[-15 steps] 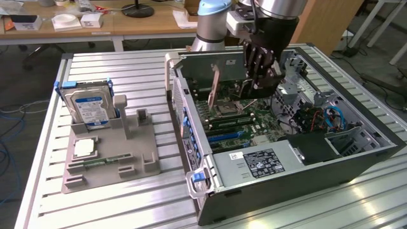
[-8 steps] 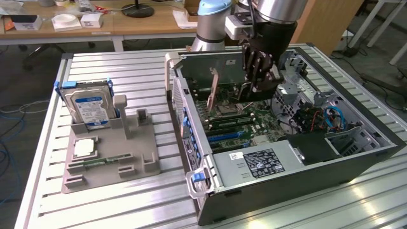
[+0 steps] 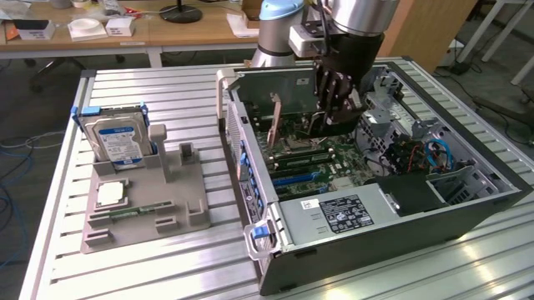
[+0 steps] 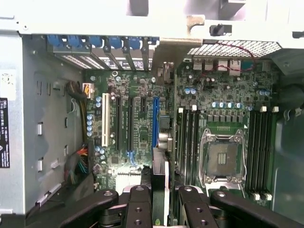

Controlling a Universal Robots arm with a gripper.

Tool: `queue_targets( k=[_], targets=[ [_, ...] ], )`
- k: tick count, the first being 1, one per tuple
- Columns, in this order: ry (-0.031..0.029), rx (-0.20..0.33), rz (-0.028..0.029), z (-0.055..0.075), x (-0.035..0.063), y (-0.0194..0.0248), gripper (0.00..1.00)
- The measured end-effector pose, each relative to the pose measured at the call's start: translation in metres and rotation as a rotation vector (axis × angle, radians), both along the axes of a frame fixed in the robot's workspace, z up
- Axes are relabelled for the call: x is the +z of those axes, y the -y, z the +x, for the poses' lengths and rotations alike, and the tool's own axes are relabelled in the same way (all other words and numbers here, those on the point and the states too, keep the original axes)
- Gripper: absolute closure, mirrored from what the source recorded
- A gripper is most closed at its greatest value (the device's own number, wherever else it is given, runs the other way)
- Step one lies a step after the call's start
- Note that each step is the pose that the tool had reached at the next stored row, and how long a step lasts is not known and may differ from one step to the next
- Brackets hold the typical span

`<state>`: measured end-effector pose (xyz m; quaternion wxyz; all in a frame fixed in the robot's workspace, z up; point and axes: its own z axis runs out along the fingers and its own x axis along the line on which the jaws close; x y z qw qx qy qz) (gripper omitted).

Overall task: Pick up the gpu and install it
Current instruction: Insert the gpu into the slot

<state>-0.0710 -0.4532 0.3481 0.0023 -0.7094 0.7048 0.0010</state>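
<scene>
Step in hand, as judged: insertion. In the exterior view, the gripper [image 3: 334,115] reaches into the open computer case [image 3: 401,240]. The wrist view gives the grip: over the motherboard [image 4: 142,123], the jaws clamp the gpu [image 4: 160,185] edge-on, near 1 blue slot [image 4: 155,123]. Seating likely calls for edge-to-slot alignment.

The arm [image 3: 361,15] reaches straight down, gripper [image 3: 336,115] pointing downward, its fingers [image 4: 140,202] pinched partway together on the gpu [image 4: 160,185]
</scene>
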Motion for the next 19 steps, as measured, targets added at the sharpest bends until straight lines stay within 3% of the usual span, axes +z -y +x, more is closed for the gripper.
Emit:
queue_targets(
  k=[5, 19],
  targets=[
    [-0.0001, 0.0, -0.0001, -0.003, -0.0047, 0.0027, 0.73],
    [-0.0006, 0.0, 0.0, -0.01, -0.0274, 0.0047, 0.73]
  ],
)
